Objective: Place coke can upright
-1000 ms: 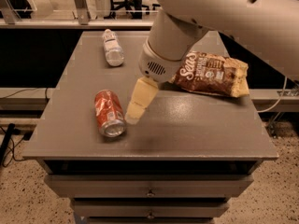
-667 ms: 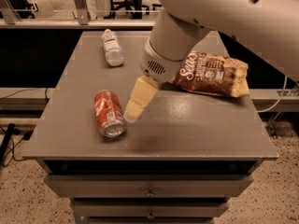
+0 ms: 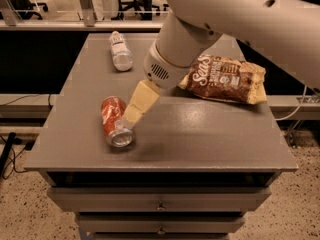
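The coke can is red with white lettering and lies on its side at the front left of the grey table, its silver end facing the front edge. My gripper hangs from the white arm just right of the can, its cream fingertips held above the can's height. Only one cream finger shows clearly.
A clear plastic bottle with a white label lies on its side at the back left. A brown snack bag lies at the back right, partly behind the arm. The table's front edge is close below the can. Drawers sit under the tabletop.
The gripper has moved slightly left, closer to the can. The can, bottle and bag have not moved.
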Action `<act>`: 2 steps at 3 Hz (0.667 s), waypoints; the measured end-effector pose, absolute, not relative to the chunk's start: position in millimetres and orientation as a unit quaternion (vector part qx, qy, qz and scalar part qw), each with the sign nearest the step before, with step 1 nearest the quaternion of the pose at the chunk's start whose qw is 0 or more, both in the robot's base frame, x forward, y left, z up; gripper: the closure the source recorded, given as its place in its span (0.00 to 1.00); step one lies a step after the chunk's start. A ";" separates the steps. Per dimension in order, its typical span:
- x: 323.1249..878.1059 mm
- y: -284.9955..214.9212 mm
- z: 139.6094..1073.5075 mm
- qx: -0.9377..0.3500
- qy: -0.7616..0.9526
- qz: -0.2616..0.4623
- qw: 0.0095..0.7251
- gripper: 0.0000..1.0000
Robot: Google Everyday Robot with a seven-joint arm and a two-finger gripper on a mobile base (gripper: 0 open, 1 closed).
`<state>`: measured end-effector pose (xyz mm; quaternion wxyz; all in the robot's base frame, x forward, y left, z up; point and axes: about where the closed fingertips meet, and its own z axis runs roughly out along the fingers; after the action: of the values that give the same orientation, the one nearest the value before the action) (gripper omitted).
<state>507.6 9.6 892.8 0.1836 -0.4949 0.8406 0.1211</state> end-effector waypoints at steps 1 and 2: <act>524.5 38.7 882.2 -0.431 0.867 0.153 0.196 0.00; 543.0 52.6 872.2 -0.354 0.895 0.163 0.216 0.00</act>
<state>543.0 52.6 872.2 0.2165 -0.3537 0.8952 0.1634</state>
